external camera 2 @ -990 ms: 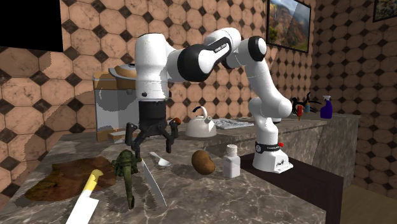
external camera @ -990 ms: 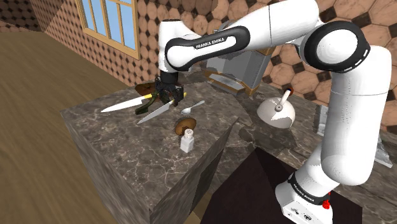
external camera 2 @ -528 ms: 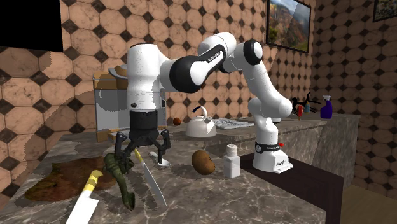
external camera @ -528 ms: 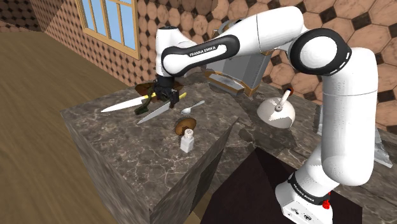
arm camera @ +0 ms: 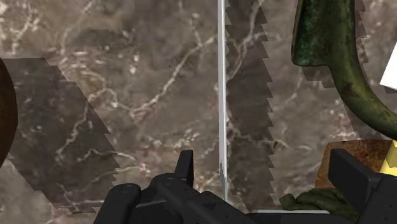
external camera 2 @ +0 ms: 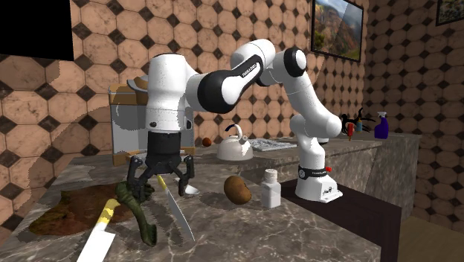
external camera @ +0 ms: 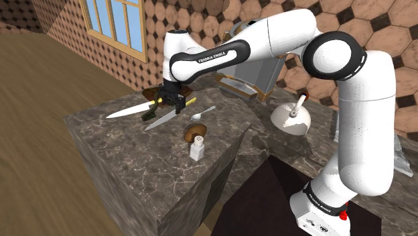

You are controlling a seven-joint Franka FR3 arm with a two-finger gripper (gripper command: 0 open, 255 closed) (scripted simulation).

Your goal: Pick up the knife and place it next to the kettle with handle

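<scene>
A knife with a slim silver blade and a yellow handle lies on the dark marble counter. My gripper hangs open just over its handle end, fingers apart and touching nothing. In the second exterior view the gripper straddles the handle while the blade runs toward the camera. Seen from the wrist, the blade shows edge-on, reaching away from between the fingers and nearer to one of them. The white kettle stands far off at the shoulder view's right, and it is behind the arm in the second exterior view.
A second, white-bladed knife and a dark green tool lie beside the gripper mostly in front of a brown mat. A spoon, a brown potato and a white shaker sit between knife and kettle. A metal box stands behind.
The arm has lowered the open gripper onto the knife's handle end and swung it slightly toward the shoulder view's left. Only the dark green tool on the counter has moved.
</scene>
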